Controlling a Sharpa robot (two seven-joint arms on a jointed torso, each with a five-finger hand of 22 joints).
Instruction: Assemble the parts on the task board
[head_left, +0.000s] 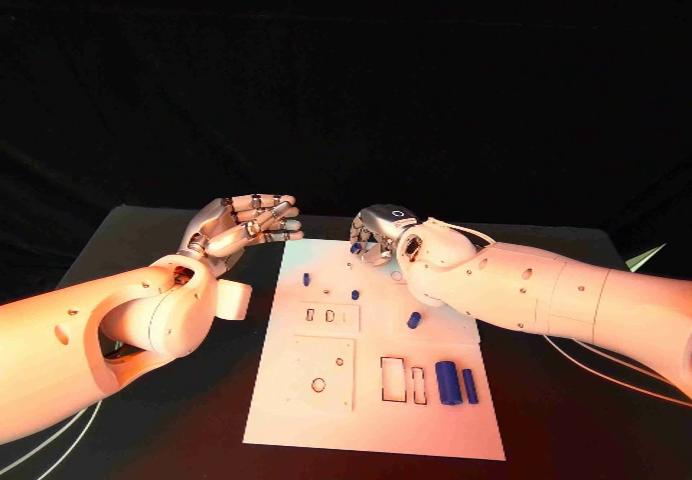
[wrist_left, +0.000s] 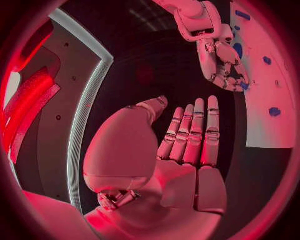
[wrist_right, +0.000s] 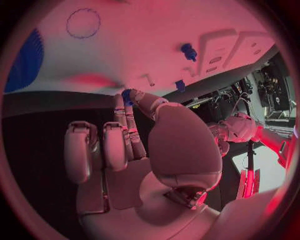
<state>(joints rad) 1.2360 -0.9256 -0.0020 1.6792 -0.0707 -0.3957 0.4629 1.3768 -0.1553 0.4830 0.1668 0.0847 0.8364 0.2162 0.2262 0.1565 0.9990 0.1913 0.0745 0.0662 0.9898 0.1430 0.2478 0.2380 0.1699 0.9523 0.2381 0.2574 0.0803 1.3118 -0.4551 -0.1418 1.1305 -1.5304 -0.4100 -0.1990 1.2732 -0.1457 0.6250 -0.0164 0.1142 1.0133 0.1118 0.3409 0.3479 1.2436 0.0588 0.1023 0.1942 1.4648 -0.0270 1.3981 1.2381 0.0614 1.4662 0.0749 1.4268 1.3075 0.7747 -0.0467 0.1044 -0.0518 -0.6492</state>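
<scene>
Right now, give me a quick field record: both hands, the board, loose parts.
left hand: off the board's left edge, fingers apart, holding nothing
right hand: over the board's far end, pinching a small blue part at its fingertips
task board: white plate, flat in the middle of the table
loose parts: two blue cylinders side by side near the board's right edge; smaller blue pieces further up

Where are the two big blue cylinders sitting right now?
In the head view, the two blue cylinders lie side by side near the task board's near right corner, just right of two rectangular slots.
</scene>
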